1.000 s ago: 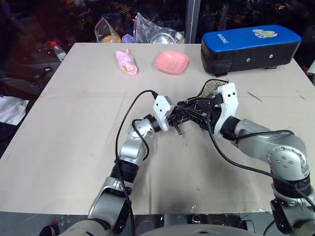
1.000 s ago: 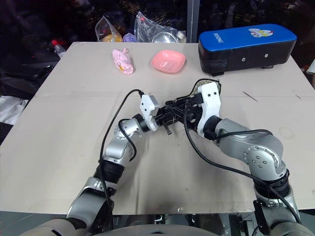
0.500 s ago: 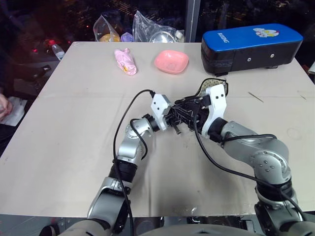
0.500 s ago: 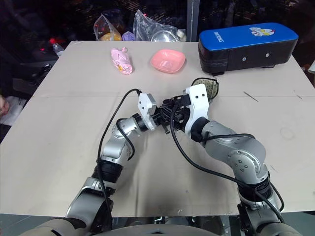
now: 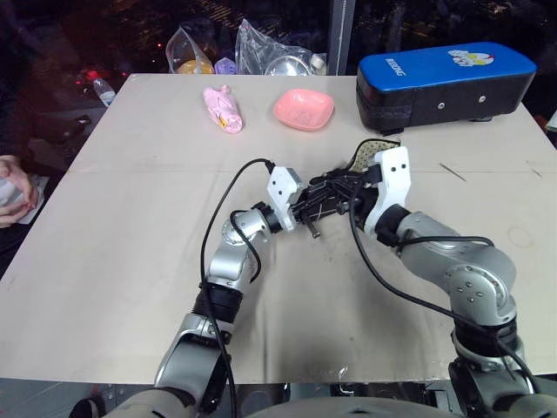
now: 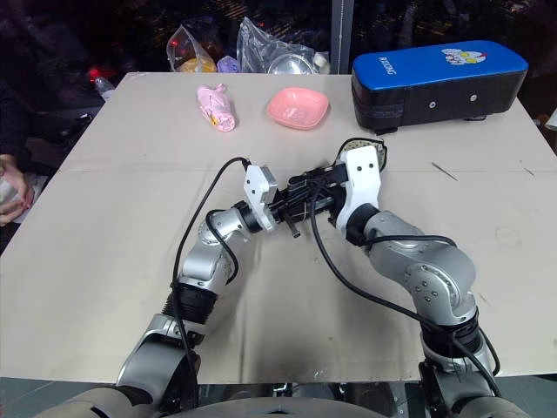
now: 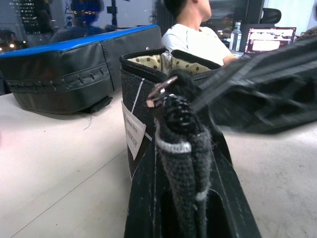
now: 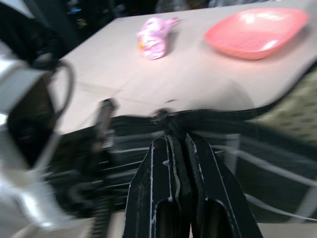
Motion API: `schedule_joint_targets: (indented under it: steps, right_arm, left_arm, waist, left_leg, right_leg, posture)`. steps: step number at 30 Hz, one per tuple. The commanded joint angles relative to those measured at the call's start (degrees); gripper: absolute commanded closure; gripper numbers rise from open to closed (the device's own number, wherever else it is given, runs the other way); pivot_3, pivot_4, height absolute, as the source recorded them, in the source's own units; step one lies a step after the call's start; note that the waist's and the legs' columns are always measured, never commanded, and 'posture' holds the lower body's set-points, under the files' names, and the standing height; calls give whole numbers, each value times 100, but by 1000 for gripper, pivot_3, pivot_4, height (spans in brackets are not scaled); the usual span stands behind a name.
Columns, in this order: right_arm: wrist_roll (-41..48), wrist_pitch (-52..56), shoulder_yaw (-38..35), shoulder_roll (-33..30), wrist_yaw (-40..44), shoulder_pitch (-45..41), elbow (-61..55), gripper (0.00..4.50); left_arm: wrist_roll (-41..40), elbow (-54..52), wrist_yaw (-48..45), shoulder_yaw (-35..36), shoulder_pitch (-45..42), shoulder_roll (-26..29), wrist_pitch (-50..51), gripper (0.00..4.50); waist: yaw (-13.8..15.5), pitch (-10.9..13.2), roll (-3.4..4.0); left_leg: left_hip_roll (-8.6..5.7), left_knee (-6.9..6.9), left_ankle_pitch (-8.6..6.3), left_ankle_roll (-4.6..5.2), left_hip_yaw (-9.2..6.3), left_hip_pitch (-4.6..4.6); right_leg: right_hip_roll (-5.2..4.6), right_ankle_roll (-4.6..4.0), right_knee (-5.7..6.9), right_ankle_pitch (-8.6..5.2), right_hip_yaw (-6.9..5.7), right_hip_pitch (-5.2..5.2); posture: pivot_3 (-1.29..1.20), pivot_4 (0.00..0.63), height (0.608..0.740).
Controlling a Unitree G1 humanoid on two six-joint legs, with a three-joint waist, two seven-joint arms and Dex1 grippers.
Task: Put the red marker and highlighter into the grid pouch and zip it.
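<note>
We find the grid pouch (image 5: pixel 370 161) held upright between the two claws at the middle of the table (image 5: pixel 130 218), its far end open. The left claw (image 5: pixel 312 209) is clamped tight on the pouch's near end. The right claw (image 8: pixel 174 141) is pinched closed at the zipper line, seemingly on the pull.
</note>
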Motion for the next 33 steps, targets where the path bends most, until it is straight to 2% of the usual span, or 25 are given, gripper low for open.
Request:
schedule_joint_targets:
  steps: [1,12,16,22,24,28,33]
  right_arm:
    - [-231,-62,-430,-178,-41,20,-56,4431]
    - [-1266,-495,-1357,-508,-346,204,395,4431]
    - [-1452,-629,-1532,-575,-143,179,495,4431]
    - [-273,224,-912,-841,1352,295,-259,4431]
    - [54,519,-734,-812,1514,303,-460,4431]
    - [-25,643,-483,-532,1295,302,-474,2672]
    - [154,843,-485,145,934,216,-452,2672]
  left_arm:
    - [15,-236,-12,10,15,-1,-82,4500]
    - [55,-317,26,45,118,35,-178,4500]
    - [36,-358,4,78,154,92,-215,4500]
    - [58,-363,-3,53,150,126,-265,4500]
    - [83,-359,-19,34,145,137,-302,4500]
    - [147,-356,-61,-10,137,167,-388,4500]
    - [184,-382,-85,-32,126,178,-466,4500]
  waist:
    - [-1,0,0]
    - [-6,-1,1]
    - [-5,-1,1]
    - [-15,-1,2]
    - [-15,-1,2]
    - [-8,-1,2]
    - [-12,-1,2]
  left_leg:
    - [0,0,0,0,0,0]
    - [-1,0,1,-1,3,5]
    - [-1,-1,1,-1,5,5]
    - [1,-2,0,-1,4,6]
    - [1,-2,0,0,3,6]
    - [0,0,-2,3,3,5]
    - [-1,2,0,1,3,5]
  right_leg:
    - [0,0,0,0,0,0]
    - [2,0,4,0,2,0]
    - [2,1,4,0,4,0]
    - [4,0,4,0,5,0]
    - [4,0,4,0,5,0]
    - [3,1,4,1,5,1]
    - [2,4,5,4,5,1]
  posture:
    - [0,150,716]
    - [0,150,716]
    - [0,150,716]
    - [0,150,716]
    - [0,150,716]
    - [0,150,716]
    - [0,150,716]
